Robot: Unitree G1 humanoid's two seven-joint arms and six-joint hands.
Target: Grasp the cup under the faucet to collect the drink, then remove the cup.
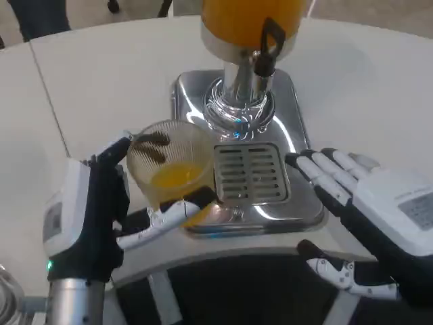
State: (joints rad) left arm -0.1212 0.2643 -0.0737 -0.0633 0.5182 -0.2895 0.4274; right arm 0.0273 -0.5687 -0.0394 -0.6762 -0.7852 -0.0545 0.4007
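Juice is already lying in the bottom of the clear plastic cup [169, 166], a shallow orange pool, so collection is judged done or nearly so. The cup is held by the left hand [101, 217], fingers wrapped round its wall from the side and below, and it is tilted, mouth leaning toward the camera. It is kept off to the left of the slotted drip grate [250, 172], over the left edge of the steel drip tray [298, 135], no longer beneath the black tap lever [268, 44] of the orange juice dispenser [247, 27]. That placement reads as withdrawal: the cup is being carried clear of the spout.

The side grip is sensible, since the open mouth is left free, but the lean is worth watching, as liquid could be brought to the rim. The right hand [358, 196] is held empty beside the tray's right edge, fingers straight and slightly spread, apparently parked out of the way. Levelling the cup over the white table [101, 81] would be called for next.
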